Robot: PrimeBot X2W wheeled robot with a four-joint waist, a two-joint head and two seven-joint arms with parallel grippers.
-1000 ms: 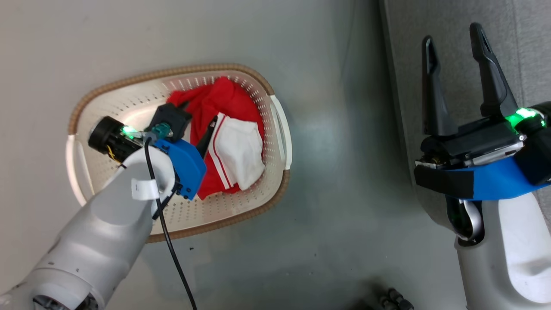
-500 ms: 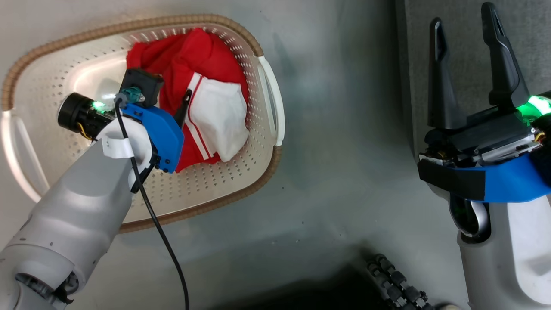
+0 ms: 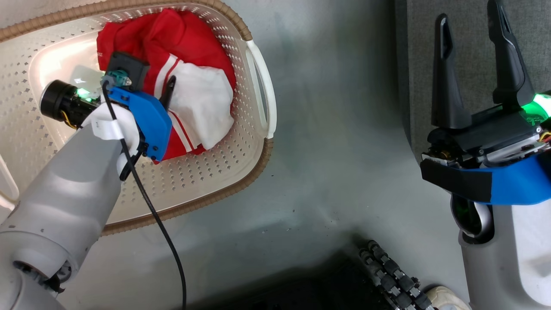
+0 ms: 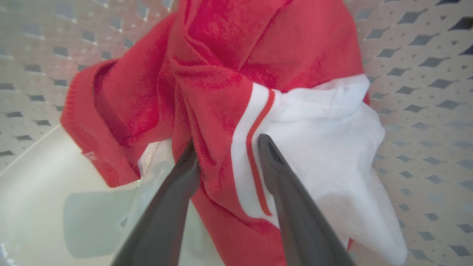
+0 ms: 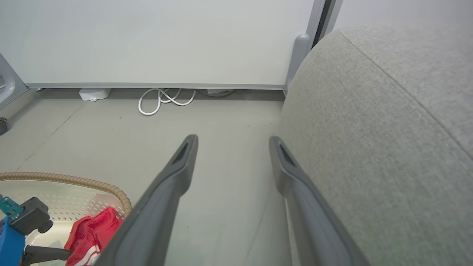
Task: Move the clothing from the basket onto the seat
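The cream basket [image 3: 258, 161] with a brown rim stands on the floor at the upper left of the head view. Red clothing [image 3: 146, 34] with a white panel and thin stripes lies bunched in it. My left gripper [image 3: 165, 88] reaches down into the basket. In the left wrist view it [image 4: 227, 146] is open, its fingers straddling a striped fold of the clothing [image 4: 221, 92]. My right gripper [image 3: 468, 13] is open and holds nothing, in front of the grey seat [image 3: 415, 64]. In the right wrist view it [image 5: 231, 140] points along the floor beside the seat [image 5: 369, 129].
A black cable [image 3: 159, 232] hangs from my left wrist over the basket rim. A dark ribbed part [image 3: 387, 275] sits at the bottom of the head view. Against the far wall lie a looped white cable [image 5: 162, 99] and a small white box [image 5: 94, 94].
The head camera has moved nearer and lower, so the basket looks larger and sits further up and left. My left gripper has come down to the striped fold. The right gripper has come down and turned a little.
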